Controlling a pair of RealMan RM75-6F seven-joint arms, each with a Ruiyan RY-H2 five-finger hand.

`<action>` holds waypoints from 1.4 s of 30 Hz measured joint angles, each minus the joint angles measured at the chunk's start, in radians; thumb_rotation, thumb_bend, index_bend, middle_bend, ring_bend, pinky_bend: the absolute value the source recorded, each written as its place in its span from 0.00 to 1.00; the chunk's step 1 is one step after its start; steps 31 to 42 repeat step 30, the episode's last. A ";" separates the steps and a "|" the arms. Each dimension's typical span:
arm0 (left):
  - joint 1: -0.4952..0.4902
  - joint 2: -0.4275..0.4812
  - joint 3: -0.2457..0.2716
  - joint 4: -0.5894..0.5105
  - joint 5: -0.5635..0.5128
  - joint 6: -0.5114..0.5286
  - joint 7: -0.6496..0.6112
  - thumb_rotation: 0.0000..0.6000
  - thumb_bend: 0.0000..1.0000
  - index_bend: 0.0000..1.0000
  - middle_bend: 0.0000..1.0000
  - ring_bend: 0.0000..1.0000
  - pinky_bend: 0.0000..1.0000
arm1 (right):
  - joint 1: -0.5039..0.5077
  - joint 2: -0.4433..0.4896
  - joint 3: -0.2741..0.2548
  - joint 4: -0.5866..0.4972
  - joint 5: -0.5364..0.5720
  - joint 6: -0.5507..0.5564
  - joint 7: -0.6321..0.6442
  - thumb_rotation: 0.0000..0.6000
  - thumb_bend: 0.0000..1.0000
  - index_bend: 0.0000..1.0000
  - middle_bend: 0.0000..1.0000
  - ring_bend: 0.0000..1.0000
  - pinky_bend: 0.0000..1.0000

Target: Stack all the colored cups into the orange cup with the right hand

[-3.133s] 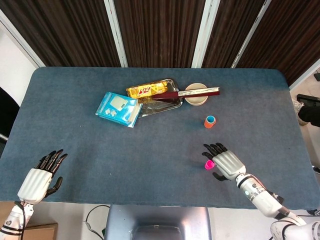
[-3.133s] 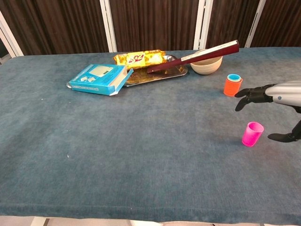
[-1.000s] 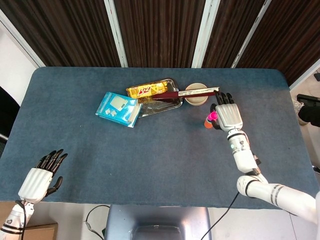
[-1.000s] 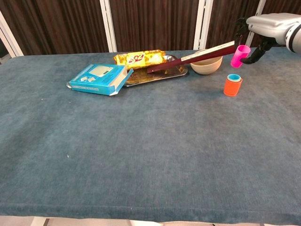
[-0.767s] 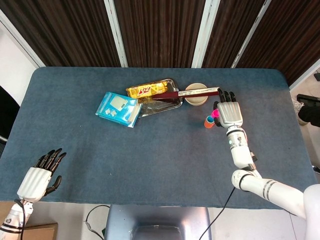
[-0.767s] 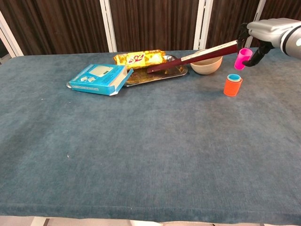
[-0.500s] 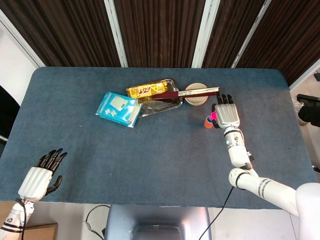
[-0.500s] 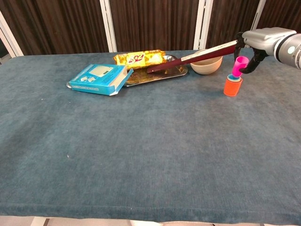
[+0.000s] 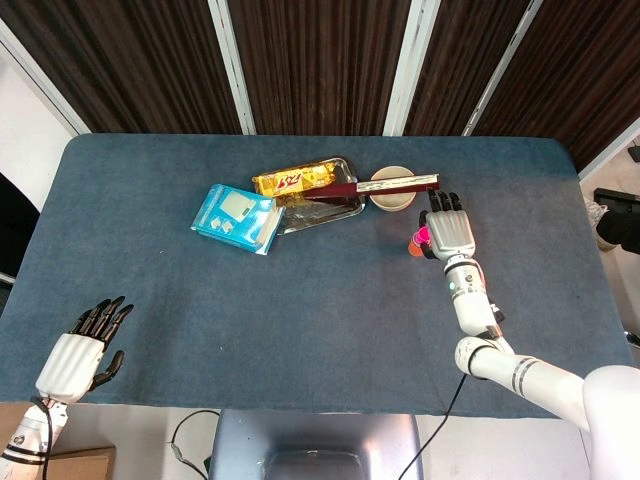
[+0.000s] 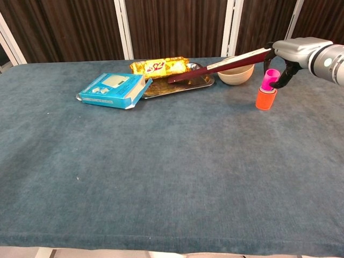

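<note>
Pink cup [image 10: 270, 79] is sitting in orange cup [image 10: 265, 99]; my right hand [image 9: 450, 230] fingers [image 10: 281, 79] are pinching it; left hand [image 9: 78, 352] is raised, spread.

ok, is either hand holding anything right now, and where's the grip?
The right hand holds the pink cup by its upper side wall, its base down in the orange cup. The left hand holds nothing, fingers apart.

We see a blue-covered worktop [image 9: 200, 300]. Toward its far edge lie a blue box [image 9: 235, 217], a metal tray [image 9: 322, 204], a bowl [image 9: 391, 189] and, right of centre, an orange cup [image 10: 265, 99], seemingly upright.
</note>
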 measured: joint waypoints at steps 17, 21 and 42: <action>0.012 0.007 0.003 -0.007 0.019 0.041 -0.004 1.00 0.48 0.00 0.00 0.04 0.17 | -0.145 0.239 -0.064 -0.400 -0.127 0.150 0.048 1.00 0.33 0.00 0.00 0.00 0.00; 0.023 0.007 0.003 -0.005 0.038 0.080 -0.004 1.00 0.48 0.00 0.00 0.01 0.15 | -0.340 0.384 -0.180 -0.653 -0.302 0.351 0.108 1.00 0.32 0.00 0.00 0.00 0.00; 0.032 -0.018 0.016 0.017 0.102 0.130 0.004 1.00 0.48 0.00 0.00 0.00 0.11 | -0.655 0.446 -0.324 -0.644 -0.585 0.679 0.329 1.00 0.31 0.00 0.00 0.00 0.00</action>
